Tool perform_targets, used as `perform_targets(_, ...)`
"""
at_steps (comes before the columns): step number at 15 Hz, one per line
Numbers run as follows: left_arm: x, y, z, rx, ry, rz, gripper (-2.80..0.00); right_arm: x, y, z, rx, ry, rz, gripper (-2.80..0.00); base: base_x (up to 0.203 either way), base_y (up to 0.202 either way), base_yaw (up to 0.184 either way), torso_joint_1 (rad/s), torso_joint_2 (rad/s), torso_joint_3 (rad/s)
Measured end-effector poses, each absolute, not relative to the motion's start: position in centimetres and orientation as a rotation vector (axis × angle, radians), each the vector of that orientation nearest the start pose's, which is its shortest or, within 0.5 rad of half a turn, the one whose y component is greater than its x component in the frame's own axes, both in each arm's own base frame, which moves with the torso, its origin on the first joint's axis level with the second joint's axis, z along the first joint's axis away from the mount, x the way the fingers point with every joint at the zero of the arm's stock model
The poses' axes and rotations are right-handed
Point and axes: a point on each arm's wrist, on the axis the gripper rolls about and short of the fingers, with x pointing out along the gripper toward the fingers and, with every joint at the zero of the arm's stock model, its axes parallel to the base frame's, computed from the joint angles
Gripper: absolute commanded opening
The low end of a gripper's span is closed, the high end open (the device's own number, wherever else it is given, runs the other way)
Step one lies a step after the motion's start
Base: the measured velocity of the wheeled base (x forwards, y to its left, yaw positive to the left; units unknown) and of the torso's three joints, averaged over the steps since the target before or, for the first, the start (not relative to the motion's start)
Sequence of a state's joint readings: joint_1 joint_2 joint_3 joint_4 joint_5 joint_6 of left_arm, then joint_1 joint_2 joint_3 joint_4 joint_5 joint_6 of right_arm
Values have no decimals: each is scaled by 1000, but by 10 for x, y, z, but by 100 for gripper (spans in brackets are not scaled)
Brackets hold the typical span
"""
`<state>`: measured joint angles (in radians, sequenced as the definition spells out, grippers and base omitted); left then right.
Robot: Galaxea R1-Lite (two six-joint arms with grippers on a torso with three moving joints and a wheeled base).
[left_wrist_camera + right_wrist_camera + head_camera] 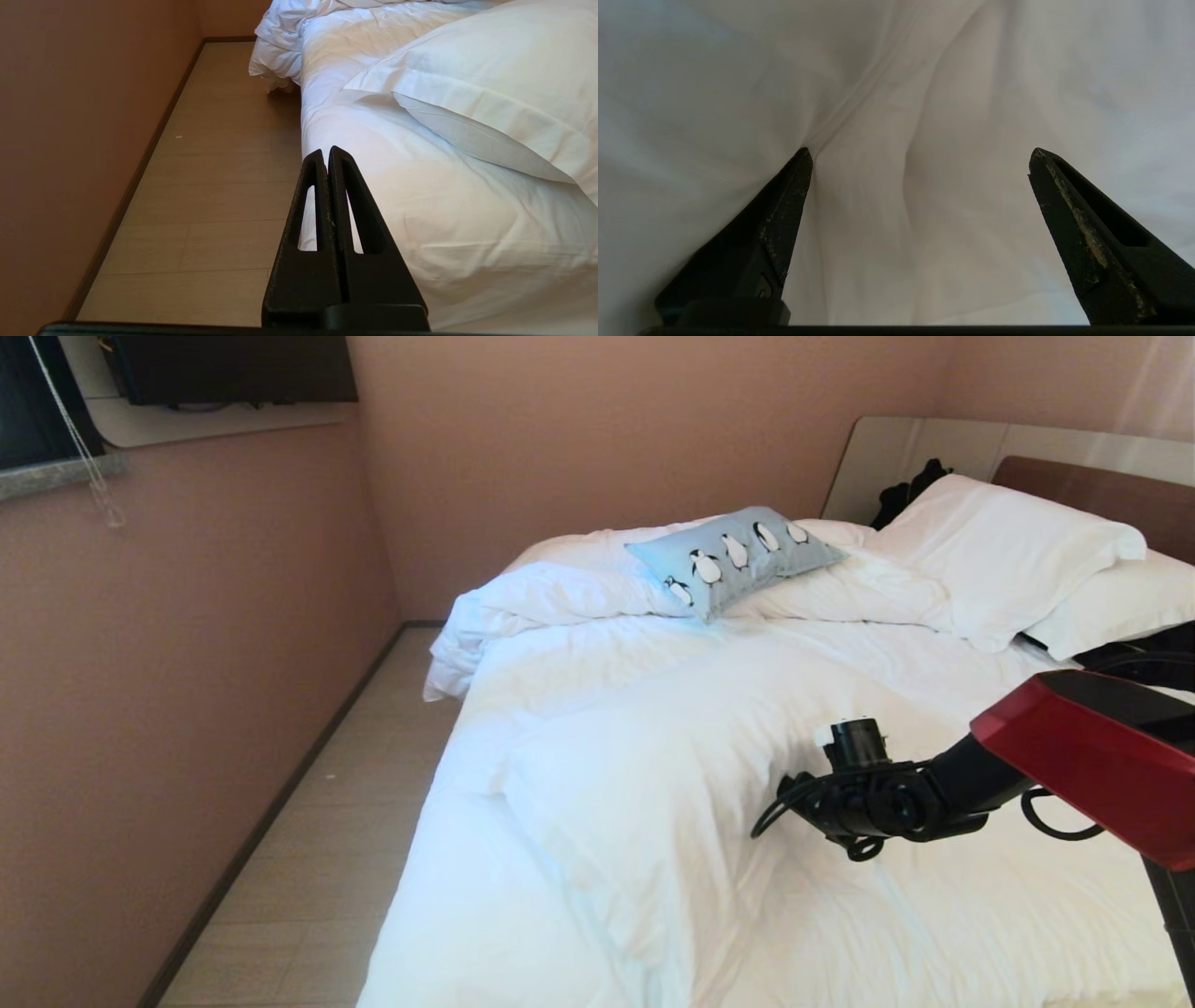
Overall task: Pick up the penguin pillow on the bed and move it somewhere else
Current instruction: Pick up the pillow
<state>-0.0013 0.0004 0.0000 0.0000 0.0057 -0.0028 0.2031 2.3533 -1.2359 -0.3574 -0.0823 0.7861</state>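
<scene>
Light-blue penguin pillow (738,555) printed with a row of black-and-white penguins, upper centre of the head view. The bed (653,821) has a white duvet (607,775) and white pillows (1004,555) at upper right. Walls (187,644) dusty pink; floor (317,831) pale beige planks. Robot arm (1092,756) red and black, lower right.

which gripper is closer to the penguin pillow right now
Right. The right gripper is open at a white pillow mid-bed, well short of the penguin pillow. The left gripper is shut, down beside the bed's edge.
</scene>
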Motion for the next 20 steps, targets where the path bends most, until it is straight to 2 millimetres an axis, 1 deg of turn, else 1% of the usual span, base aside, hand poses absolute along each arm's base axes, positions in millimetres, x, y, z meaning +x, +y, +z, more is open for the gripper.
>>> perform_targets(5, -23, 0, 75, -2, 1, 4, -280, 435, 102, 40, 752, 740, -164, 0, 0, 0, 0, 0, 0, 0)
perform_targets(9, -23, 0, 75, -3, 0, 4, -280, 442, 123, 63, 836, 743, -154, 0, 0, 0, 0, 0, 0, 0)
perform_targets(11, -23, 0, 75, -3, 0, 4, -280, 445, 136, 75, 872, 746, -143, 0, 0, 0, 0, 0, 0, 0)
perform_targets(15, -23, 0, 75, -2, 0, 4, -280, 445, 175, 101, 907, 755, -80, 0, 0, 0, 0, 0, 0, 0)
perform_targets(17, -23, 0, 75, -2, 0, 4, -280, 453, 185, 115, 916, 735, -49, 0, 0, 0, 0, 0, 0, 0)
perform_targets(18, -23, 0, 75, -3, 0, 4, -280, 457, 189, 116, 915, 733, -43, 0, 0, 0, 0, 0, 0, 0)
perform_targets(20, -23, 0, 75, -3, 0, 4, -280, 461, 193, 105, 888, 771, -51, 0, 0, 0, 0, 0, 0, 0)
